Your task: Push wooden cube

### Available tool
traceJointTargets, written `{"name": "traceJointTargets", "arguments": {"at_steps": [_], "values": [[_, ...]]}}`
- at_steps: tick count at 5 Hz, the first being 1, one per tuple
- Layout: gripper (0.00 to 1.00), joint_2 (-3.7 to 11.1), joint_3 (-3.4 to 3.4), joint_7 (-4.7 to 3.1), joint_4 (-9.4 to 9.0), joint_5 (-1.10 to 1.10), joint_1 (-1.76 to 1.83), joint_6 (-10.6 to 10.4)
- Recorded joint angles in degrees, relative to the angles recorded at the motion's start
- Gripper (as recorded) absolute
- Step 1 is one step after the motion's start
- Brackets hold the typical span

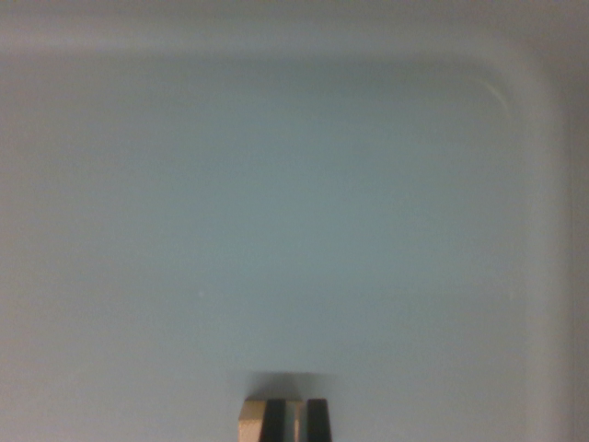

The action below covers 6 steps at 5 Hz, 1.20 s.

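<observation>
Wrist view over a pale blue-grey tray with a rounded rim, gripper at the bottom edge, dark fingertips nearly together, wooden cube touching their left side, small shadow just above.

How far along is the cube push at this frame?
Done: nothing can be confirmed, since one frame shows no earlier position. In hand: the pincer sits at the bottom edge of the wrist view with the wooden cube directly at its left side, apparently touching. Whether the pincer is open or shut is unclear. Left: the pale tray floor ahead lies bare up to its far rim.
</observation>
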Motion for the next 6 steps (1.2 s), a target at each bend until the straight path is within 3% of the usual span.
{"name": "traceJointTargets", "arguments": {"at_steps": [1, 2, 3, 4, 5, 6], "values": [[0.00, 0.00, 0.00, 0.00, 0.00, 0.00, 0.00, 0.0], [0.00, -0.20, 0.04, 0.17, -2.55, -0.02, -0.01, -2.1], [0.00, -0.20, 0.04, 0.17, -2.55, -0.02, -0.01, -2.1], [0.00, -0.39, 0.07, 0.34, -5.06, -0.03, -0.02, -4.1], [0.00, -0.39, 0.07, 0.34, -5.06, -0.03, -0.02, -4.1], [0.00, -0.60, 0.11, 0.51, -7.70, -0.05, -0.04, -6.2]]}}
